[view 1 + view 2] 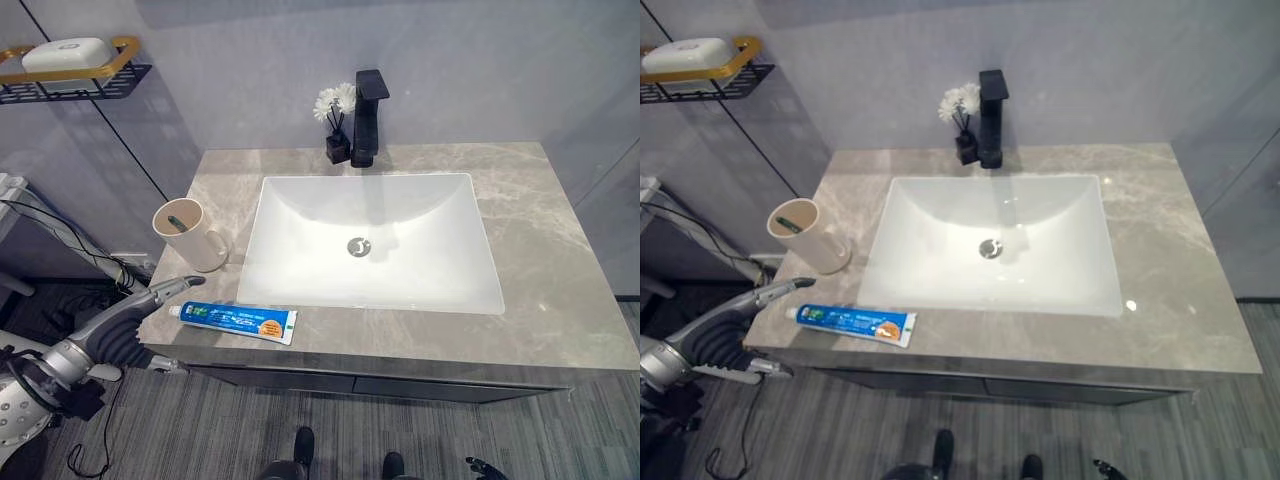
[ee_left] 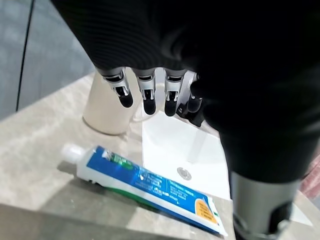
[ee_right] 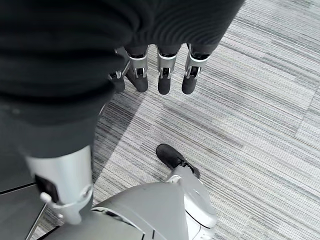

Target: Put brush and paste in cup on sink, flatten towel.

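A blue and white toothpaste tube [image 1: 235, 321] lies flat on the grey countertop [image 1: 560, 280] along its front edge, with the cap toward the left. Behind it stands a beige cup [image 1: 190, 235] holding a green toothbrush [image 1: 177, 223]. My left hand [image 1: 160, 292] hovers at the counter's front left corner with its fingers straight, the tips just short of the tube's cap and holding nothing. In the left wrist view the fingers [image 2: 147, 95] hang above the tube [image 2: 150, 185] with the cup [image 2: 107, 112] beyond. My right hand [image 3: 162, 75] hangs over the floor with relaxed fingers and nothing in it.
A white rectangular sink basin [image 1: 300, 200] takes up the middle of the counter. A black faucet [image 1: 367, 115] and a small black vase of white flowers [image 1: 337, 125] stand behind it. A wall shelf with a soap dish [image 1: 70, 65] hangs at the upper left.
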`<state>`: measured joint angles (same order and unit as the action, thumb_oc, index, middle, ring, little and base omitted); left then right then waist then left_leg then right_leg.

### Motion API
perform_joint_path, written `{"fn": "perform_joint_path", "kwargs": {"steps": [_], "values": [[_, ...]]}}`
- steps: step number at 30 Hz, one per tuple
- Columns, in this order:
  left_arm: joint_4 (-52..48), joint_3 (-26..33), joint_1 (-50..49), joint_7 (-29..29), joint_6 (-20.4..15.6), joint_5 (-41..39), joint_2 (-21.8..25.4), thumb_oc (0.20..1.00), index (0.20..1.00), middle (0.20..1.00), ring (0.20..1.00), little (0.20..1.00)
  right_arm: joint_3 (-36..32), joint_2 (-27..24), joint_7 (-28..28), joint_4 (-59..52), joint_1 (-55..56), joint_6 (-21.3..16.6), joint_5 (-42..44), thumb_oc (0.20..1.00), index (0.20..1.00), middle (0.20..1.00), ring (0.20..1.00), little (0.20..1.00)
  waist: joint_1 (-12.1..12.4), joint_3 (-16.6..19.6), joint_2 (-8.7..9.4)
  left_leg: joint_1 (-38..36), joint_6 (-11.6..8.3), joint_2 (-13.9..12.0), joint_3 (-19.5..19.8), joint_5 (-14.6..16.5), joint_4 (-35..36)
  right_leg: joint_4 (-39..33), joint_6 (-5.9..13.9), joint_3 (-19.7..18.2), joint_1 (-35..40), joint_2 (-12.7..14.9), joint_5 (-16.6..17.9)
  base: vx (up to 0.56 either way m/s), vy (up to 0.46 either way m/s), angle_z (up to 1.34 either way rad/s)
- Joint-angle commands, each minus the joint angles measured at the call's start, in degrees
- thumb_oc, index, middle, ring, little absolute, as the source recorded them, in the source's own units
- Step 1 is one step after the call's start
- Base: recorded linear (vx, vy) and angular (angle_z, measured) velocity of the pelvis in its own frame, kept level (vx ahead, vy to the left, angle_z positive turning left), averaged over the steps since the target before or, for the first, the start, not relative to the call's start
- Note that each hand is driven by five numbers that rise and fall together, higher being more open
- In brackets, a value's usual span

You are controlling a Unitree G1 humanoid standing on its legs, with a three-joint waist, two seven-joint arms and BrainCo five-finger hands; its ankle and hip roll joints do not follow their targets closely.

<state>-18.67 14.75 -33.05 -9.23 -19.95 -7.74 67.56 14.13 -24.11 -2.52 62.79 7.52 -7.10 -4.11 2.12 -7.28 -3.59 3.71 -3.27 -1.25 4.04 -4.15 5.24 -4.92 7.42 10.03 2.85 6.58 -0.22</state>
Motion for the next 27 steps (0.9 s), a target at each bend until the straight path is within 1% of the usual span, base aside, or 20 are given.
{"fn": "perform_joint_path", "kwargs": {"steps": [1,3,5,8,14,19,22,26,27], "values": [[-0.1,3.3,1.5,2.9,-2.2,4.7,2.1,1.000,1.000,1.000,1.000,1.000,1.1,-1.9,1.4,-1.3,-1.8,-0.7,-0.8,1.000,1.000,1.000,1.000,1.000,-0.6,-1.9,2.51,-1.4,0.20,1.6,-2.6,2.2,-0.2,-0.1,4.13,-2.6,-5.7,5.1,9.4,0.00,0.000,0.00],[-1.7,3.2,1.3,3.3,-2.6,6.7,2.7,1.000,1.000,1.000,1.000,1.000,0.4,-2.6,2.0,-1.4,-2.4,-0.7,-0.2,1.000,1.000,1.000,1.000,1.000,-0.8,-2.0,2.68,-0.9,0.33,1.6,-2.9,2.2,-0.2,-0.1,4.28,-3.0,-6.5,5.0,9.7,-0.02,0.020,0.00],[-1.7,3.1,1.4,3.3,-2.8,6.2,2.6,1.000,1.000,1.000,1.000,1.000,0.3,-3.0,2.3,-1.3,-2.7,-0.6,-0.4,1.000,1.000,1.000,1.000,1.000,-0.8,-2.1,2.80,-0.4,0.38,1.6,-3.0,2.1,-0.2,-0.1,4.33,-3.1,-7.0,5.1,9.8,-0.04,0.028,0.00],[-2.1,2.9,1.9,3.9,-2.7,7.6,3.4,1.000,1.000,1.000,1.000,1.000,1.0,-4.0,2.4,-2.5,-2.9,-0.4,-1.7,1.000,1.000,1.000,1.000,1.000,-1.1,-2.2,3.28,0.9,0.48,1.7,-3.1,1.9,-0.2,-0.1,4.43,-3.3,-8.4,5.1,10.3,-0.03,0.023,-0.01],[-2.2,2.8,2.1,4.6,-2.7,9.0,3.2,1.000,1.000,1.000,1.000,1.000,1.7,-4.2,2.2,-4.3,-2.7,-0.2,-2.2,1.000,1.000,1.000,1.000,1.000,-1.1,-2.3,3.72,2.2,0.53,1.7,-3.1,1.7,-0.2,-0.1,4.46,-3.4,-9.8,5.1,10.7,0.00,0.000,0.00],[-1.8,3.4,2.2,5.5,-2.7,9.8,3.1,1.000,1.000,1.000,1.000,1.000,2.7,-4.2,2.1,-6.4,-2.5,-0.3,-3.0,1.000,1.000,1.000,1.000,1.000,-1.1,-3.1,4.23,3.4,0.54,1.8,-3.0,1.3,-0.2,-0.1,4.48,-3.3,-10.9,5.2,11.0,-0.02,0.009,0.00],[-1.1,3.6,2.6,6.3,-2.6,10.6,2.9,1.000,1.000,1.000,1.000,1.000,3.4,-5.1,1.9,-8.9,-2.4,-0.4,-3.8,1.000,1.000,1.000,1.000,1.000,-1.0,-4.0,4.75,4.2,0.66,1.9,-2.9,1.1,-0.2,-0.1,4.46,-3.0,-11.4,5.2,11.1,-0.01,0.005,0.00],[-0.6,3.7,2.9,7.3,-2.7,11.2,2.8,1.000,1.000,1.000,1.000,1.000,3.3,-5.2,2.5,-9.7,-3.3,-0.5,-3.1,1.000,1.000,1.000,1.000,1.000,-0.8,-4.7,5.10,4.6,0.72,1.9,-3.0,0.9,-0.2,-0.1,4.46,-3.1,-11.9,5.2,11.3,0.00,0.000,0.00],[-0.2,3.4,3.3,8.0,-2.8,11.3,2.7,1.000,1.000,1.000,1.000,1.000,3.4,-5.4,2.8,-10.6,-3.8,-0.6,-2.8,1.000,1.000,1.000,1.000,1.000,-0.8,-5.2,5.46,4.8,0.74,1.9,-3.0,0.9,-0.2,-0.1,4.44,-3.1,-12.2,5.2,11.3,0.00,0.000,0.00]]}}
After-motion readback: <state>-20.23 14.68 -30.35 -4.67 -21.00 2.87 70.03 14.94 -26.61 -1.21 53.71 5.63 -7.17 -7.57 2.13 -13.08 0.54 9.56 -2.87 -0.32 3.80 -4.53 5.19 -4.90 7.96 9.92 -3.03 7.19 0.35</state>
